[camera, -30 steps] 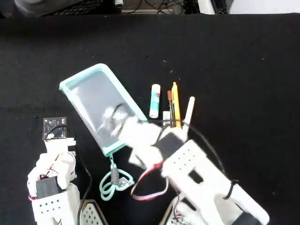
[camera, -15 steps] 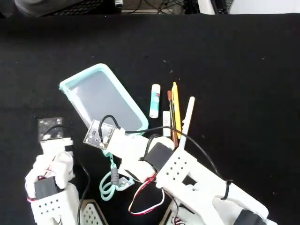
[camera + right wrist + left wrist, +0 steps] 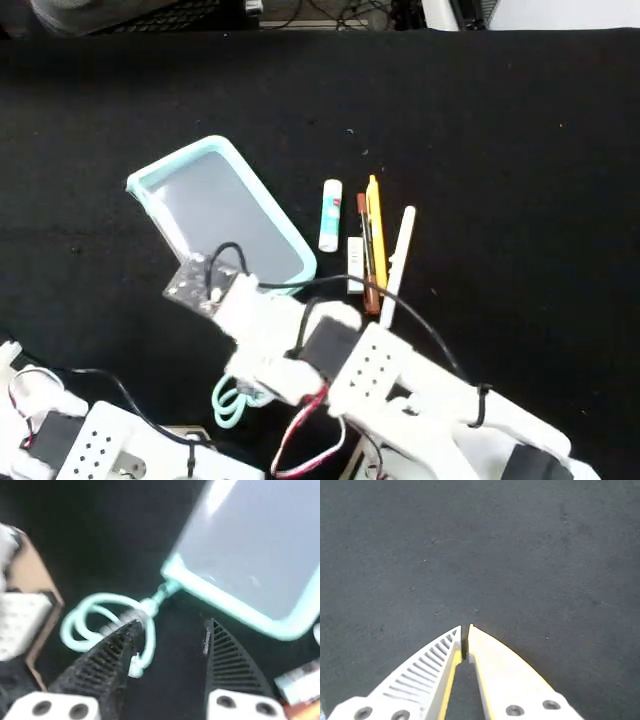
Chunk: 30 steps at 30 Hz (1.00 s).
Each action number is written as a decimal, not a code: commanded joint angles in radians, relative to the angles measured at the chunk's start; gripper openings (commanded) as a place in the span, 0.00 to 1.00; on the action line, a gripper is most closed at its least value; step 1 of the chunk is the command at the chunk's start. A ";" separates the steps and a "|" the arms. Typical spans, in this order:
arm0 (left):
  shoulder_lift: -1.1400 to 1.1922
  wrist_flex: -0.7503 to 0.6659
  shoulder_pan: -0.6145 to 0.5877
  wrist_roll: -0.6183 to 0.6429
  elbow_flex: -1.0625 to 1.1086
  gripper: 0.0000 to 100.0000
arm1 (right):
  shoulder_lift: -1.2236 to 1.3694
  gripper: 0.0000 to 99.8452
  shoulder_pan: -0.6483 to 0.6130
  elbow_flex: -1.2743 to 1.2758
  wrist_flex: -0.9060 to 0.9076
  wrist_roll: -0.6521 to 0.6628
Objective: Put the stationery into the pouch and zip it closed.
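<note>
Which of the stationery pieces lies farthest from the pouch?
The white pen, outermost in the row, on the far side of the yellow pen.

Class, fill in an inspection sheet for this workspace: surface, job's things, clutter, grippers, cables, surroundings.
Surface: black table, flat and matte.
Job's things: pouch lying flat, teal cord at its near end; glue stick, pens and white pen outside, beside it.
Clutter: nothing seen.
Grippers: left gripper shut over bare table; right gripper open above the cord.
Cables: black cable and red wire on the right arm.
Surroundings: what looks like a keyboard beyond the table's far edge.
</note>
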 commanded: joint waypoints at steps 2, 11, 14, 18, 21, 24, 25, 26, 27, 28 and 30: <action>-0.006 -0.023 0.048 -0.006 0.016 0.05 | 0.008 0.27 -0.028 -0.076 -0.014 -0.063; -0.006 -0.054 0.269 -0.049 -0.031 0.05 | 0.208 0.28 -0.028 -0.143 -0.020 -0.066; 0.002 -0.014 0.260 -0.051 -0.096 0.05 | 0.288 0.28 -0.028 -0.197 -0.005 -0.066; 0.002 0.100 0.255 -0.089 -0.191 0.05 | 0.386 0.28 -0.032 -0.298 0.101 -0.068; -0.002 0.198 0.254 -0.089 -0.248 0.05 | 0.452 0.28 -0.032 -0.341 0.149 -0.068; -0.006 0.226 0.251 -0.089 -0.271 0.05 | 0.499 0.28 -0.034 -0.352 0.153 -0.068; -0.006 0.226 0.251 -0.089 -0.274 0.05 | 0.512 0.28 -0.034 -0.352 0.153 -0.068; -0.006 0.226 0.251 -0.091 -0.274 0.05 | 0.524 0.28 -0.034 -0.357 0.153 -0.068; -0.006 0.226 0.251 -0.091 -0.275 0.05 | 0.538 0.28 -0.035 -0.364 0.155 -0.068; -0.006 0.226 0.251 -0.091 -0.277 0.05 | 0.547 0.28 -0.035 -0.369 0.155 -0.068; -0.006 0.204 0.251 -0.091 -0.274 0.05 | 0.562 0.28 -0.037 -0.378 0.155 -0.068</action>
